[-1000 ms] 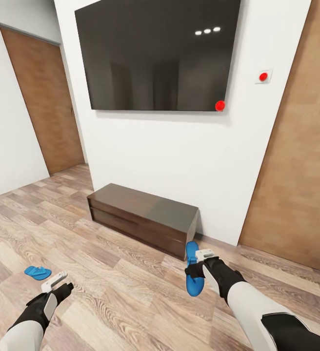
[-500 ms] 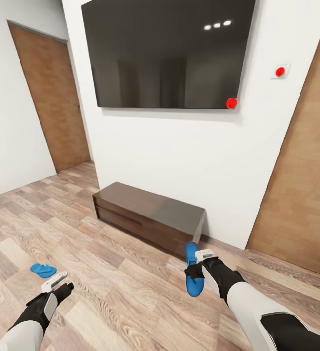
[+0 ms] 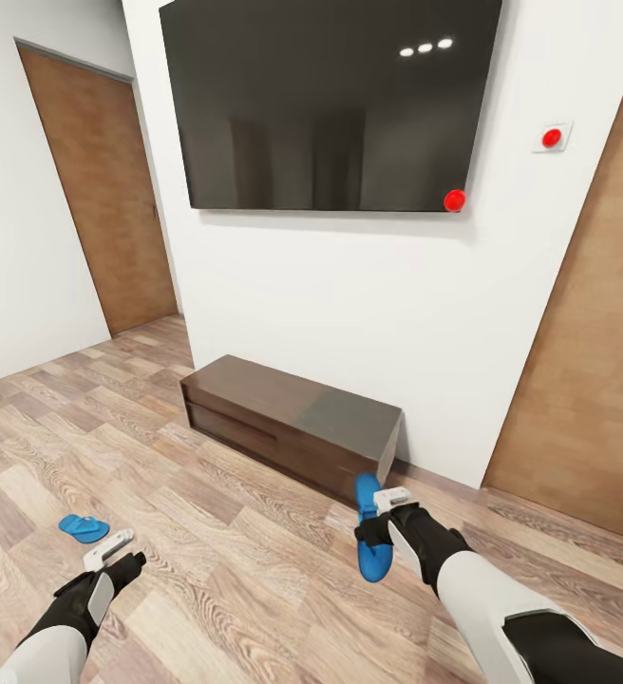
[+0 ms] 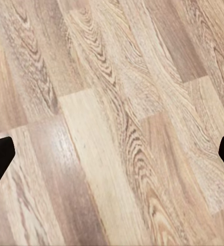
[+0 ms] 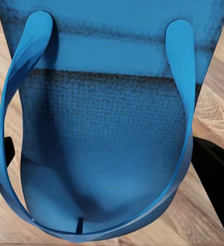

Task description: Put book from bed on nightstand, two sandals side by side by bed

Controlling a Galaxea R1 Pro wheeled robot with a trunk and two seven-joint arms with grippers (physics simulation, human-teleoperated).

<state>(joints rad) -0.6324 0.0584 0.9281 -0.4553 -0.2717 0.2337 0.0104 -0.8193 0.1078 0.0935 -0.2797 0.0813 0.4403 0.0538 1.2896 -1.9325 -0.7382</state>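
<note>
**Right arm eases in with a sandal, view nearly settled**

Since half a second ago the right gripper point(image 3: 380, 524) has drawn slightly inward and toward the robot, carrying its blue sandal point(image 3: 369, 541) with it; a full second ago the whole picture sat further to one side, which is the camera turning, not the furniture. The left gripper point(image 3: 112, 551) hangs much where it was, and the second sandal point(image 3: 84, 527) lies in the same spot on the planks.

The floor point(image 3: 235, 560) is wood plank in mixed pale and brown tones, bare under the left wrist camera, where the two dark fingertips point(image 4: 0, 156) stand wide apart with nothing between them (an unclenched, empty tool). The right wrist view looks straight onto the held sandal point(image 5: 106, 133), its textured sole and looping straps close up, with a dark fingertip point(image 5: 214, 169) pressed at each side: clenched on it.

Ahead stands a white wall point(image 3: 349, 304) carrying a large dark screen point(image 3: 330, 104) with a red dot at its lower corner, and a small white plate with a red button point(image 3: 552, 138) beside it. A low dark wooden bench point(image 3: 292, 423) sits against the wall's foot. Brown wood panels flank the wall, one to the left point(image 3: 93, 190) and one to the right point(image 3: 587, 323). The loose sandal rests flat just beyond the left gripper, well apart from the held one.
</note>
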